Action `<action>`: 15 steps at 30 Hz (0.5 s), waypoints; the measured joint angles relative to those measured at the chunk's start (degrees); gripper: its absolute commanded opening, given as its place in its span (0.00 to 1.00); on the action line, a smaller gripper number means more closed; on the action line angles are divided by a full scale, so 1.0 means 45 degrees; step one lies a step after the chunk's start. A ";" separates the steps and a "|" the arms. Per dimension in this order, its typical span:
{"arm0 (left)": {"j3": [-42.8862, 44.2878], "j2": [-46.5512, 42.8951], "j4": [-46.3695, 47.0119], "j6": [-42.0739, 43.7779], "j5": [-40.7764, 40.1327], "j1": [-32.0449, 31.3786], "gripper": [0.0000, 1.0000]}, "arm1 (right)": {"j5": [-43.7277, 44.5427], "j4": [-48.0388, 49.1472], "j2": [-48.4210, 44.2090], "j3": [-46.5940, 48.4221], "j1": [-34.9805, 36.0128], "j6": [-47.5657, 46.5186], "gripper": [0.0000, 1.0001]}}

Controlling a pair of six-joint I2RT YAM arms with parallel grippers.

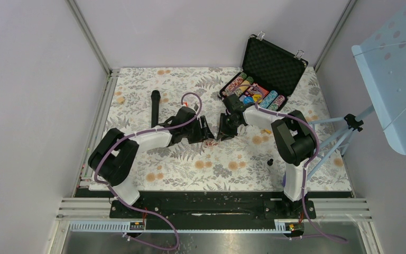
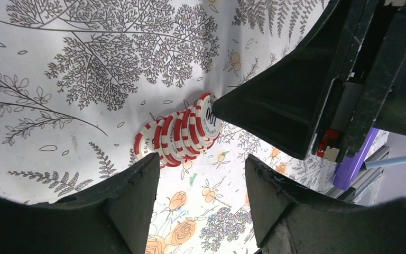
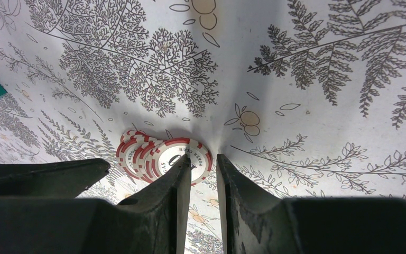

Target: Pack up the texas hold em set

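Two hands meet at the middle of the flowered surface (image 1: 190, 169). We see the left hand (image 2: 201, 164) with its fingers spread wide and gripping nothing, and a fanned row of red-and-white chips (image 2: 180, 135) lies on the cloth just past its fingertips. From the other side the right hand (image 3: 203, 161) shows only a narrow, empty gap between its fingers, one tip right at the row's end chip. Farther back a black microphone (image 1: 155, 106) lies left of centre, and at the far right the briefcase (image 1: 275, 61) stands open, lid up, with coloured chips (image 1: 254, 94) in its tray.
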 measured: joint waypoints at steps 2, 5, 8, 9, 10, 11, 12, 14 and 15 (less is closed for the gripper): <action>0.0000 0.0073 0.0039 -0.0039 0.0005 -0.0053 0.59 | 0.0000 -0.0005 0.0000 0.0000 0.0000 0.0000 0.32; 0.0000 0.0189 0.0034 -0.0053 0.0000 -0.0097 0.59 | 0.0000 0.0000 0.0000 0.0000 0.0000 0.0000 0.32; 0.0000 0.0219 0.0005 -0.0068 -0.0005 -0.0126 0.59 | 0.0000 0.0000 0.0000 0.0000 0.0005 0.0000 0.31; 0.0000 0.0219 0.0010 -0.0073 -0.0005 -0.0131 0.59 | 0.0000 0.0000 0.0000 0.0000 0.0005 0.0000 0.32; 0.0000 0.0219 0.0005 -0.0078 -0.0010 -0.0131 0.59 | 0.0000 0.0000 0.0000 0.0000 0.0005 0.0000 0.31; 0.0000 0.0219 0.0005 -0.0083 -0.0010 -0.0131 0.59 | 0.0000 0.0000 0.0000 0.0000 0.0005 0.0000 0.32; 0.0000 0.0223 0.0005 -0.0083 -0.0005 -0.0131 0.59 | 0.0000 0.0000 0.0000 0.0000 0.0005 0.0000 0.32; 0.0000 0.0253 0.0005 -0.0083 -0.0005 -0.0131 0.59 | 0.0000 0.0000 0.0000 0.0000 0.0005 0.0005 0.32; 0.0000 0.0287 0.0010 -0.0083 -0.0010 -0.0131 0.59 | 0.0000 0.0000 0.0000 0.0000 0.0005 0.0005 0.31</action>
